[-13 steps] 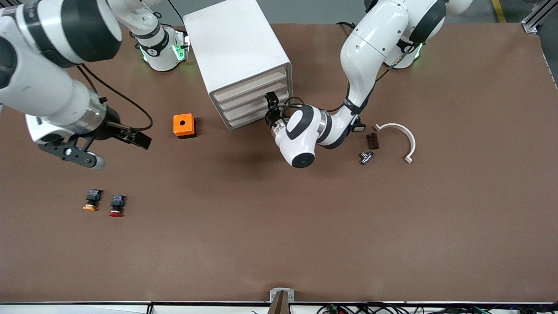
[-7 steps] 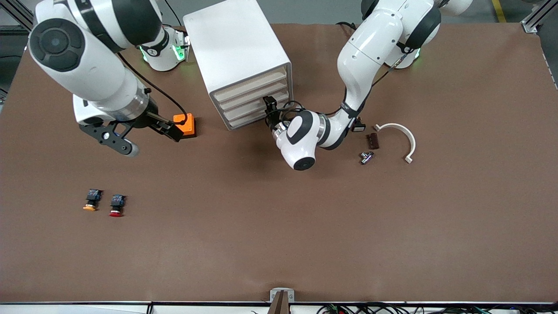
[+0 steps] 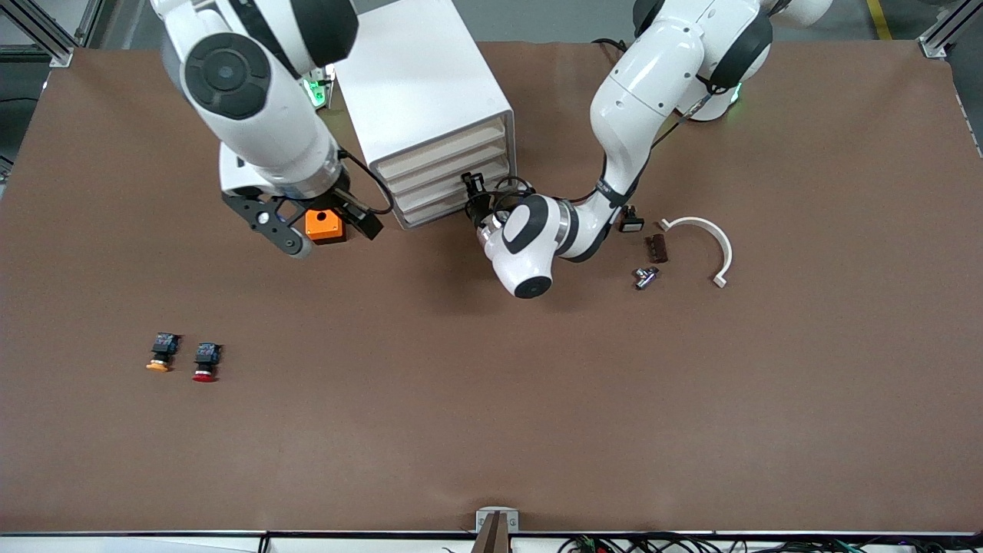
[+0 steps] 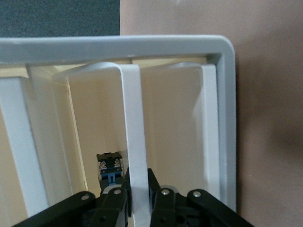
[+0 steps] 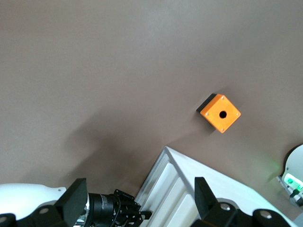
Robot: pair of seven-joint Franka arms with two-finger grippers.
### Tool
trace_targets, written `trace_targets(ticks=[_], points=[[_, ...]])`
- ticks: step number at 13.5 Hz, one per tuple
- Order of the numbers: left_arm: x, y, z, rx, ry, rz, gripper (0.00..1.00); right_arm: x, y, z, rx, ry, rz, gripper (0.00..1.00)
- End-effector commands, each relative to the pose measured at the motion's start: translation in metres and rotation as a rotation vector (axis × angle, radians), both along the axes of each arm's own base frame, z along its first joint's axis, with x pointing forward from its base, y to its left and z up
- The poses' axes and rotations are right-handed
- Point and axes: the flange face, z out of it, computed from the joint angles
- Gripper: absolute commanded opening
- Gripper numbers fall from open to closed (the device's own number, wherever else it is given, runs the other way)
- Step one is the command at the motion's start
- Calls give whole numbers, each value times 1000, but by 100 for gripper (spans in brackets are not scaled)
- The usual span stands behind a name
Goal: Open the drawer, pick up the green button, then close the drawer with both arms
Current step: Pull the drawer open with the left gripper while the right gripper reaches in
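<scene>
The white cabinet (image 3: 418, 84) stands near the robots' bases, its four cream drawer fronts (image 3: 445, 178) facing the front camera. My left gripper (image 3: 469, 187) is at the lower drawers. In the left wrist view it (image 4: 137, 183) is shut on a white handle strip (image 4: 133, 127) of a drawer (image 4: 165, 137). A black and blue blocky button body (image 4: 110, 166) shows inside beside the strip; its cap is hidden. My right gripper (image 3: 330, 234) hangs open over an orange box (image 3: 322, 225); in the right wrist view it (image 5: 140, 201) is empty.
An orange-capped button (image 3: 159, 353) and a red-capped button (image 3: 204, 362) lie toward the right arm's end of the table, nearer the front camera. A white arc piece (image 3: 705, 240), a brown block (image 3: 656, 248) and a metal part (image 3: 645, 276) lie toward the left arm's end.
My right arm has swung from its end of the table toward the cabinet and now hangs over the orange box. My left gripper has shifted slightly along the drawer fronts.
</scene>
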Motion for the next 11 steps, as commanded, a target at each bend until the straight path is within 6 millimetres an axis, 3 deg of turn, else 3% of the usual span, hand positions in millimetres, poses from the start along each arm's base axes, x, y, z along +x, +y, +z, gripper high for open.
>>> trace_targets(ticks=[1,3,8,9,11], points=[[44,30,-2,-7,-46,67,0,-3,23,-11,14,10,-70,100],[77,56,5,-39,-74,122,0,-8,43,-24,9,3,-106,100],[129,98,17,-96,-155,207,0,-21,93,-60,-11,-13,-193,100],[132,101,18,-97,-159,213,10,-24,103,-70,-20,-15,-232,100],[136,106,15,-120,-186,208,59,-31,121,-92,-41,-5,-238,100]])
